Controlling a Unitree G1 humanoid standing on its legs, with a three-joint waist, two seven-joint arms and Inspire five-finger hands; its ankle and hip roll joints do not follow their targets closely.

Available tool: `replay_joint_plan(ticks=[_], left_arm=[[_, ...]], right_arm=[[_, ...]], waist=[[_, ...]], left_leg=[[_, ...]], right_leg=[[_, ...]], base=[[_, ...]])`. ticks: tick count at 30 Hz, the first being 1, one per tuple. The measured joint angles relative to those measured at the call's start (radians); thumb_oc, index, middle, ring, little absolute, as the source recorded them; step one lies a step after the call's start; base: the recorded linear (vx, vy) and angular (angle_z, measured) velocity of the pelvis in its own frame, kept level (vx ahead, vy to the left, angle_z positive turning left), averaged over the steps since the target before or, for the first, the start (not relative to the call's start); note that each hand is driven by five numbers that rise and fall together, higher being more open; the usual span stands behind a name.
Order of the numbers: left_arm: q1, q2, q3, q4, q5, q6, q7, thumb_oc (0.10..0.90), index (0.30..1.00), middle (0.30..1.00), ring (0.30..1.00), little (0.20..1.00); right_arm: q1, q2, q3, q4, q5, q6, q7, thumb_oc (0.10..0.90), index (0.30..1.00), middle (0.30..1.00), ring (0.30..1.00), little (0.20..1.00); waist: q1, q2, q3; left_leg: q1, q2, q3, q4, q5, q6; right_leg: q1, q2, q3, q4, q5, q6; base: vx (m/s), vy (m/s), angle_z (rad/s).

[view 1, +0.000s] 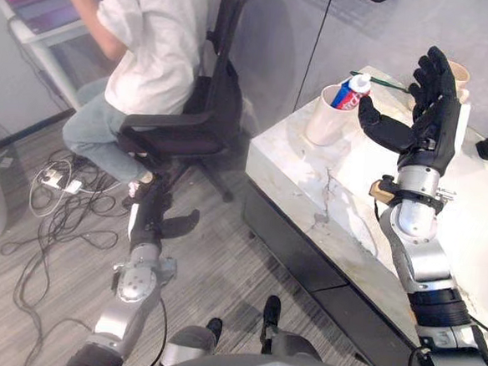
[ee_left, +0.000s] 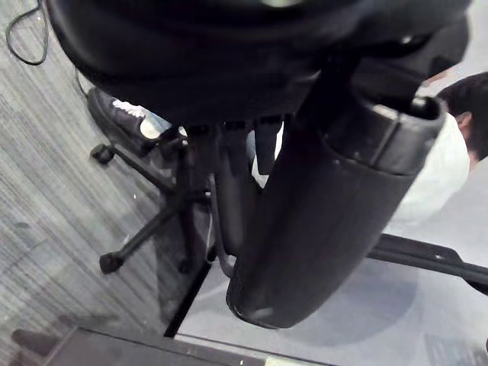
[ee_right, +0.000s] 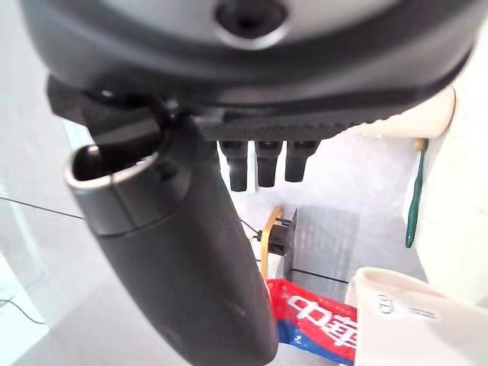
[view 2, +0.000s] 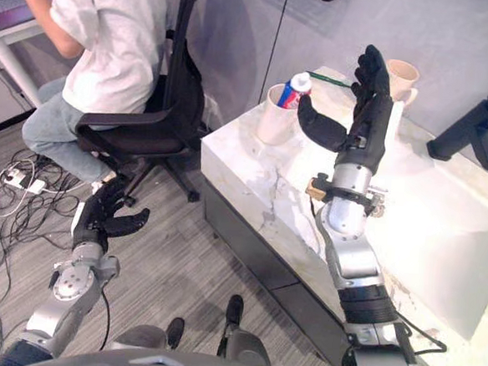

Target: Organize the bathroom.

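1. Already, a toothpaste tube (view 1: 351, 93) stands head-up in a white cup (view 1: 325, 115) at the upper middle of the left eye view, near the far corner of the marble counter (view 1: 311, 179); that part of the tidying looks done.

2. What seems left: a green toothbrush (view 1: 384, 76) lies flat on the counter behind the cup, and a second, beige cup (view 2: 401, 79) sits near the upper right of the right eye view. As a judgement, the brush wants a cup to stand in.

3. Upper right in the left eye view, the right hand (view 1: 423, 108) is raised above the counter, fingers straight and close together, thumb jutting toward the white cup, holding nothing. It sits just beside the cup without touching it.

4. Lower left, the left hand (view 2: 106, 217) hangs over the grey plank floor, fingers loosely relaxed and empty, though the wrist view is too crowded by the thumb to confirm this closely.

5. Materials: the counter is pale veined stone with squared edges; the white cup is smooth and tapered; the tube is soft plastic in red and blue with a white cap. A black angular faucet (view 2: 476, 128) stands at the far right.

6. Upper left, a person (view 1: 145, 42) sits in a black office chair (view 1: 201, 105), well apart from the counter.
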Motion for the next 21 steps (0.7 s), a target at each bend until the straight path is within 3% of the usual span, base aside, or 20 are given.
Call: replay_joint_plan(ticks=[8,13,15,17,18,19,20,21], left_arm=[[-0.012,-0.031,0.061,0.168,0.039,-0.031,0.184,0.800,0.900,0.900,0.900,0.900],[-0.032,-0.040,0.127,0.309,0.035,-0.077,0.251,0.800,0.900,0.900,0.900,0.900],[-0.064,-0.061,0.182,0.446,0.006,-0.152,0.247,0.800,0.900,0.900,0.900,0.900],[-0.087,-0.087,0.265,0.540,-0.065,-0.199,0.246,0.800,0.900,0.900,0.900,0.900],[-0.091,-0.096,0.332,0.591,-0.116,-0.221,0.265,0.800,0.900,0.900,0.900,0.900],[-0.085,-0.091,0.374,0.615,-0.140,-0.224,0.286,0.800,0.900,0.900,0.900,0.900],[-0.072,-0.093,0.405,0.622,-0.163,-0.229,0.300,0.800,0.900,0.900,0.900,0.900],[-0.067,-0.097,0.418,0.630,-0.167,-0.236,0.313,0.800,0.900,0.900,0.900,0.900]], right_arm=[[0.094,0.003,-0.037,-0.109,0.001,-0.045,0.009,0.800,0.900,0.900,0.900,0.900],[0.111,-0.018,-0.167,-0.148,0.000,-0.136,-0.120,0.800,0.900,0.900,0.900,0.900],[0.135,-0.057,-0.252,-0.153,-0.009,-0.162,-0.211,0.800,0.900,0.900,0.900,0.900],[0.157,-0.070,-0.318,-0.125,-0.006,-0.202,-0.266,0.800,0.900,0.900,0.900,0.900],[0.159,-0.071,-0.358,-0.078,0.002,-0.222,-0.305,0.800,0.900,0.900,0.900,0.900],[0.172,-0.066,-0.399,-0.024,0.024,-0.251,-0.335,0.800,0.900,0.900,0.900,0.900],[0.181,-0.059,-0.443,0.020,0.070,-0.262,-0.370,0.800,0.900,0.900,0.900,0.900],[0.184,-0.048,-0.478,0.046,0.099,-0.270,-0.394,0.800,0.900,0.900,0.900,0.900]], waist=[[-0.088,-0.026,-0.017],[-0.138,-0.052,-0.028],[-0.156,-0.057,-0.028],[-0.157,-0.061,-0.028],[-0.158,-0.067,-0.029],[-0.157,-0.077,-0.031],[-0.161,-0.070,-0.028],[-0.169,-0.063,-0.031]], left_leg=[[0.023,-0.023,0.078,-0.036,0.013,0.019],[0.025,-0.036,0.119,-0.046,0.018,0.029],[0.035,-0.038,0.142,-0.047,0.017,0.032],[0.043,-0.036,0.180,-0.047,0.013,0.036],[0.047,-0.016,0.227,-0.047,0.008,0.041],[0.050,-0.010,0.260,-0.053,0.006,0.053],[0.064,0.002,0.287,-0.072,0.010,0.057],[0.071,0.024,0.308,-0.085,0.017,0.054]], right_leg=[[-0.025,-0.011,0.071,0.000,0.018,0.028],[-0.050,-0.014,0.116,0.000,0.034,0.044],[-0.052,-0.011,0.126,0.008,0.053,0.052],[-0.063,0.007,0.128,0.005,0.097,0.082],[-0.076,0.022,0.119,-0.002,0.130,0.138],[-0.082,0.015,0.078,0.001,0.057,0.187],[-0.091,0.016,0.013,0.050,-0.009,0.099],[-0.096,0.019,-0.031,0.093,-0.033,0.064]], base=[[-0.20,0.081,-0.29],[-0.14,0.014,-0.29],[-0.16,-0.015,-0.29],[-0.13,-0.032,-0.65],[-0.10,-0.041,-0.98],[-0.11,-0.052,-1.11],[-0.08,-0.049,-0.75],[-0.17,-0.096,-0.66]])
